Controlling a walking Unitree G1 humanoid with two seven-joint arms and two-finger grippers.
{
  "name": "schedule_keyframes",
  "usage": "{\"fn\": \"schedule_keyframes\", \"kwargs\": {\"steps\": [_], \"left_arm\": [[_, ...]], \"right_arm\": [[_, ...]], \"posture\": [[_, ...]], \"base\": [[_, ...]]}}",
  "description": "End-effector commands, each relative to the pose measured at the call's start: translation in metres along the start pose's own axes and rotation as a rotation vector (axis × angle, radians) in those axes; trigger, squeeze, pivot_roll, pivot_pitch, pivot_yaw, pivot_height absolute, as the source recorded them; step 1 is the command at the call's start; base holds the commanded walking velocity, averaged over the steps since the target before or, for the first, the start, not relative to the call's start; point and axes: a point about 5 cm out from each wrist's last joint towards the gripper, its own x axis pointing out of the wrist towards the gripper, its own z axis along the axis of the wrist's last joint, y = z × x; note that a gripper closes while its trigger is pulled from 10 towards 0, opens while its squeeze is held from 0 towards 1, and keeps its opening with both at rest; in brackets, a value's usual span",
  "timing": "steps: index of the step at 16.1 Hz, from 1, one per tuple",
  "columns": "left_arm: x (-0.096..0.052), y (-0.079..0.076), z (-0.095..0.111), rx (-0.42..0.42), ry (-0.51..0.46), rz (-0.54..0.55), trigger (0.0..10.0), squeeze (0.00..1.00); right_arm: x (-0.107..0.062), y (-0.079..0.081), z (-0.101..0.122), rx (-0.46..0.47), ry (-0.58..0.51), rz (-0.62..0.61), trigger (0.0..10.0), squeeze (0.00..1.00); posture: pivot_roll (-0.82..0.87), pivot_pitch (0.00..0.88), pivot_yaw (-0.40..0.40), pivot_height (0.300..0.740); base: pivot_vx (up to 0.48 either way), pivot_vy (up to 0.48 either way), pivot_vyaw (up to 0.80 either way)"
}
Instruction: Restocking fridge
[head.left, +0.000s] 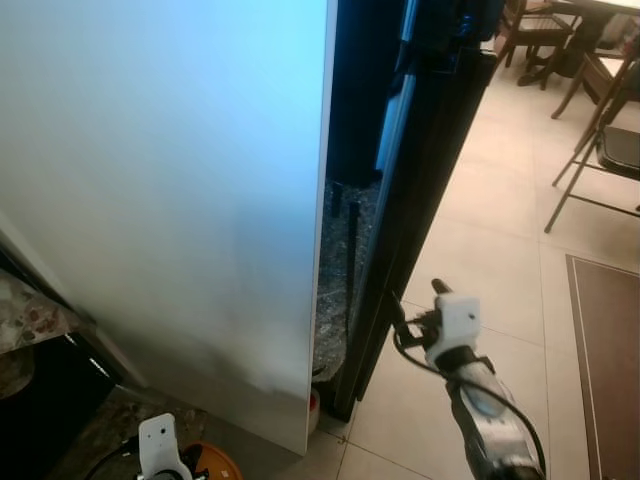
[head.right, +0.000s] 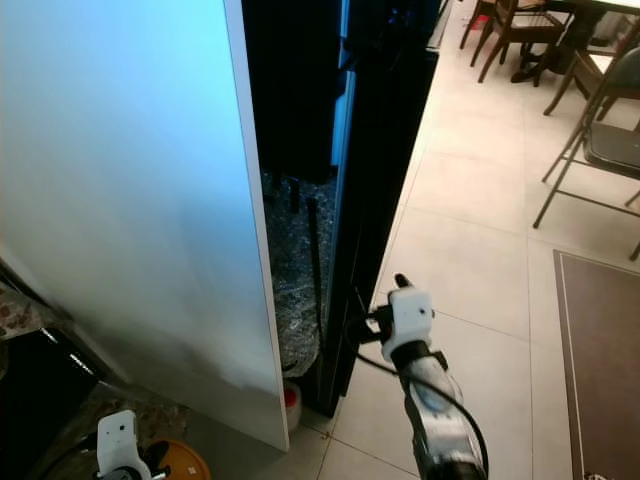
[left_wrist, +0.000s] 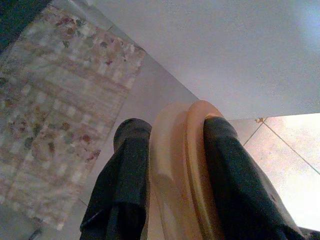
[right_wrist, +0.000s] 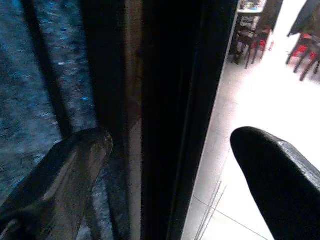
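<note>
Landmark: the black fridge door (head.left: 420, 170). Left of it, beyond the pale panel (head.left: 170, 190), the left gripper (left_wrist: 170, 165) was clamped on an orange plate (left_wrist: 185, 170), held low. The right gripper (right_wrist: 170, 160) was spread wide, its fingers (right_wrist: 65, 170) straddling the door's edge.

Fridge (head.left: 170, 200) at left, its door (head.left: 420, 190) ajar to right. Chairs (head.left: 595, 130) far right on floor (head.left: 490, 220). Right pincer (right_wrist: 165, 165) before door edge.
</note>
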Motion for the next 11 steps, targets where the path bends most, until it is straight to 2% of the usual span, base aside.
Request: {"fn": "schedule_keyframes", "kwargs": {"steps": [1,8,11], "left_arm": [[-0.002,-0.003,-0.010,-0.005,0.043,-0.006,10.0,0.00],[-0.002,-0.003,-0.014,-0.009,0.055,-0.006,10.0,0.00],[-0.002,-0.003,-0.012,-0.010,0.051,-0.006,10.0,0.00]], "right_arm": [[0.002,-0.004,-0.001,-0.007,0.021,-0.015,10.0,0.00],[0.015,0.002,0.002,0.026,0.030,0.069,10.0,0.00],[0.020,-0.002,0.006,0.008,0.032,0.081,10.0,0.00]], "posture": [[-0.01,0.025,-0.038,0.740],[-0.01,0.030,-0.036,0.740],[-0.01,0.030,-0.036,0.740]], "base": [[0.000,0.000,0.00],[0.000,0.000,0.00],[0.000,0.000,0.00]]}}
